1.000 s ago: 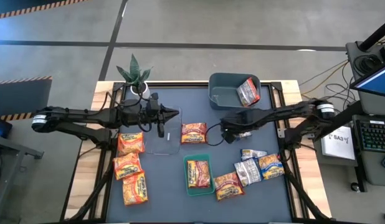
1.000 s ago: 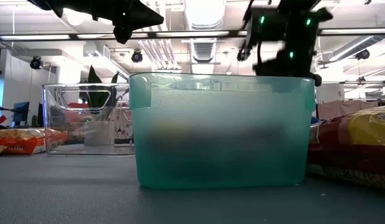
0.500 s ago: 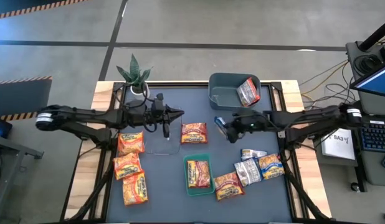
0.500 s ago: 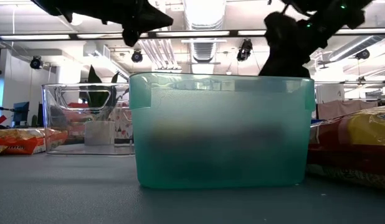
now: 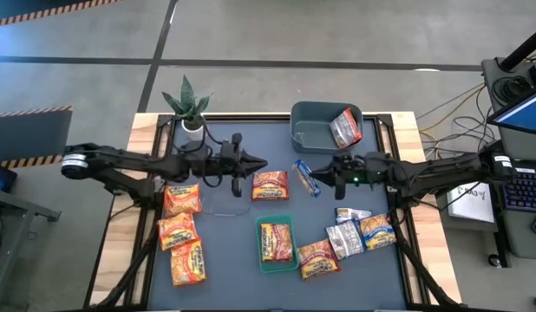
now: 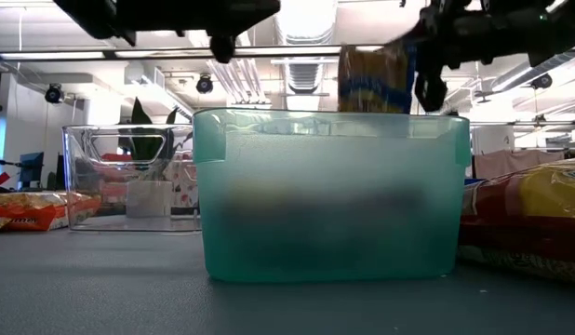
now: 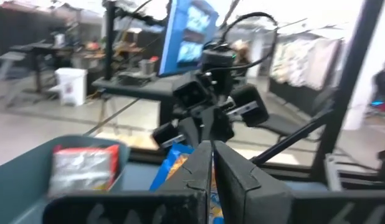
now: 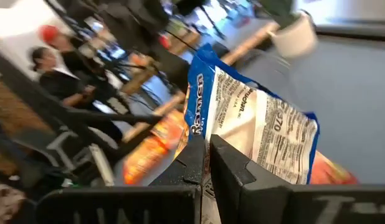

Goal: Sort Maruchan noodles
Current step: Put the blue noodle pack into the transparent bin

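The right end effector is seen at the centre of the high view, pinching 1 blue and yellow noodle packet by its edge; in the low view the packet hangs clear above the bench. Half a second earlier the same packet was held further right, nearer the grey-blue bin in the upper centre, so it has been carried leftwards, toward the orange-red packet lying flat mid-frame. The left end effector, fingers pressed together on nothing, has advanced rightwards over the clear container and now faces the right one. The pick is judged complete; placement remains outstanding. Several other packets remain loose at the lower left and lower right, 1 lies in the green tray and 1 silver-grey packet in the bin.
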Available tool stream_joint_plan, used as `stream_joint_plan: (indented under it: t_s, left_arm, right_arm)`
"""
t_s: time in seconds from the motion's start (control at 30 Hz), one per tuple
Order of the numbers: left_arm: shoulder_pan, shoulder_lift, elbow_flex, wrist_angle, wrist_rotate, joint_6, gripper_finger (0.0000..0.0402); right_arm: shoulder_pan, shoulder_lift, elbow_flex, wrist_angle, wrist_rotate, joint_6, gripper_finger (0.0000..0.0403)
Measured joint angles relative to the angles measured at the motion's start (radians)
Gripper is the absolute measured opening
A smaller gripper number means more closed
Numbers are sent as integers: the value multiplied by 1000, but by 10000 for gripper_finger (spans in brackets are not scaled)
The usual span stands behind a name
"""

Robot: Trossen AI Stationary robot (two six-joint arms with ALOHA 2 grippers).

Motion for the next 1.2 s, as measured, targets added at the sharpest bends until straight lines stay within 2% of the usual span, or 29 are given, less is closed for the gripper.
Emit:
stream_joint_plan:
  t_s: [0.1,0.23,0.5,0.6,0.67,0.83,1.0,1.2]
  left_arm:
    - [0,69,0,109,44,0,21]
    - [0,163,15,192,47,6,74]
    - [0,326,140,148,55,184,214]
    - [5,363,166,115,163,270,242]
    - [11,379,175,109,219,282,250]
    - [20,387,184,115,236,269,251]
    - [19,387,184,117,311,258,233]
    - [19,395,184,119,314,251,200]
  right_arm:
    - [0,12,8,58,-29,-15,8]
    - [0,29,31,64,-64,-33,8]
    - [0,77,67,64,-107,-43,8]
    - [0,94,74,63,-129,-44,8]
    - [1,102,76,62,-153,-44,8]
    - [0,130,91,63,-171,-48,8]
    - [0,168,113,65,-181,-67,8]
    - [0,218,145,87,-209,-83,8]
